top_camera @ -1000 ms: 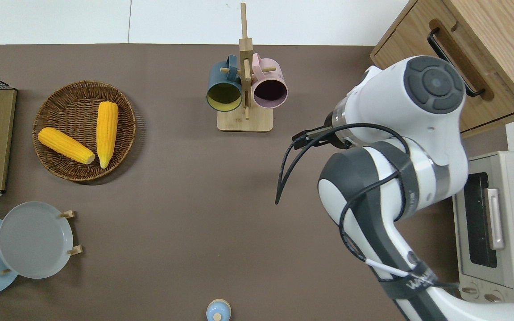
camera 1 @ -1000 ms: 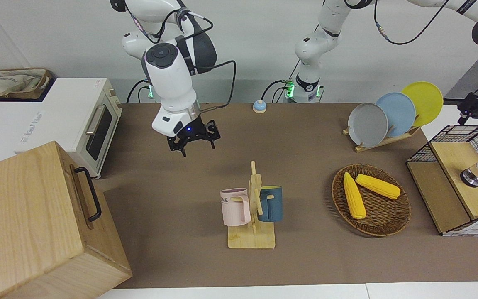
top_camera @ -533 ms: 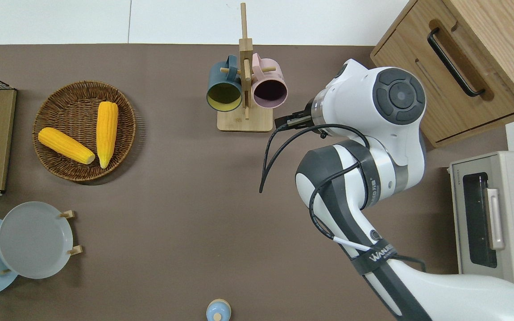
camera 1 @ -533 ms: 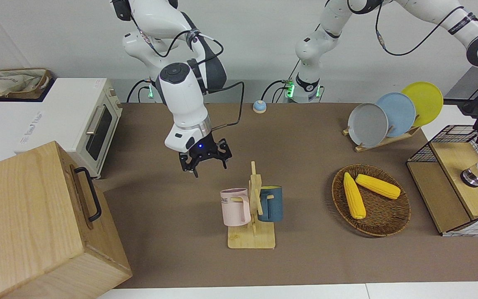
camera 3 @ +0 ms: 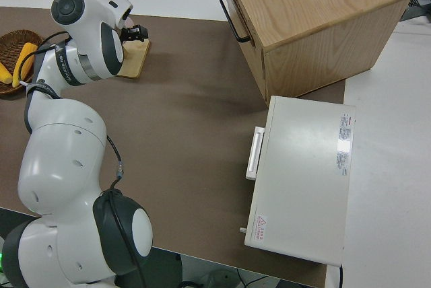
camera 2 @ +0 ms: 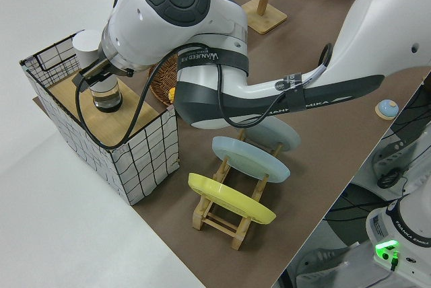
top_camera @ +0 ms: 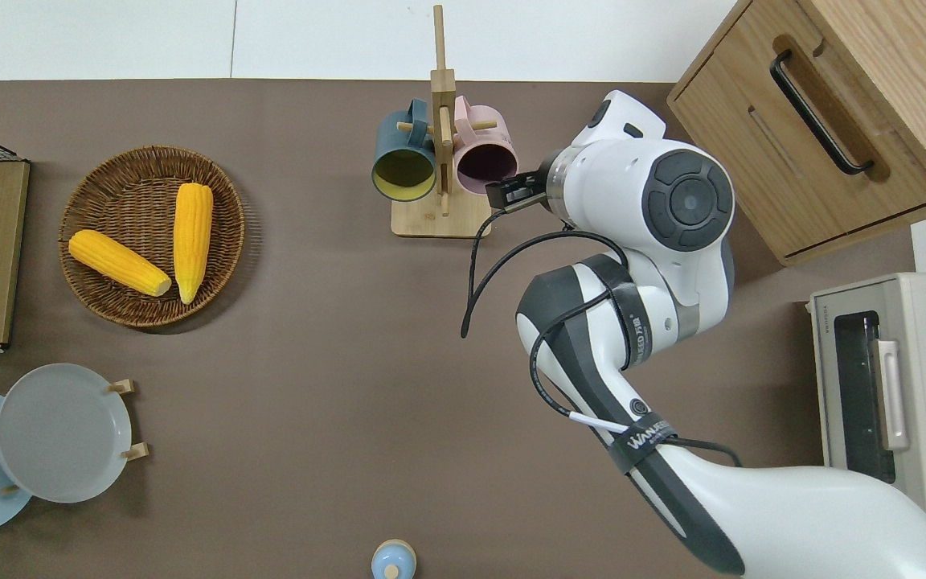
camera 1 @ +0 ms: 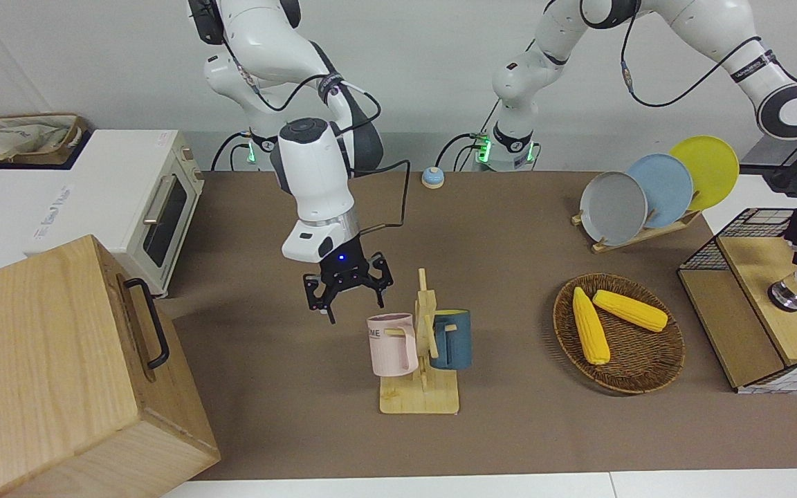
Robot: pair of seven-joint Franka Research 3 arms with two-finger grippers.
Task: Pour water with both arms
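Both arms reach downward, right pincer [camera 1: 347, 299] spread over pink mug [camera 1: 391, 344].

I see glossy white plastic shells on both arms [camera 1: 312, 173], with matt black grippers [camera 1: 345, 290]. The table [top_camera: 310, 338] wears a matt brown cover, smooth and dull. The mug rack [camera 1: 420, 387] is pale raw wood; its pink mug [camera 1: 391, 346] looks smooth and matt, the blue mug [camera 1: 452, 340] smooth. The basket [camera 1: 637, 373] is rough woven wicker. The cabinet [camera 1: 59, 373] shows grained wood with a black metal handle [camera 1: 148, 321]. The oven [camera 1: 122, 200] is satin cream.
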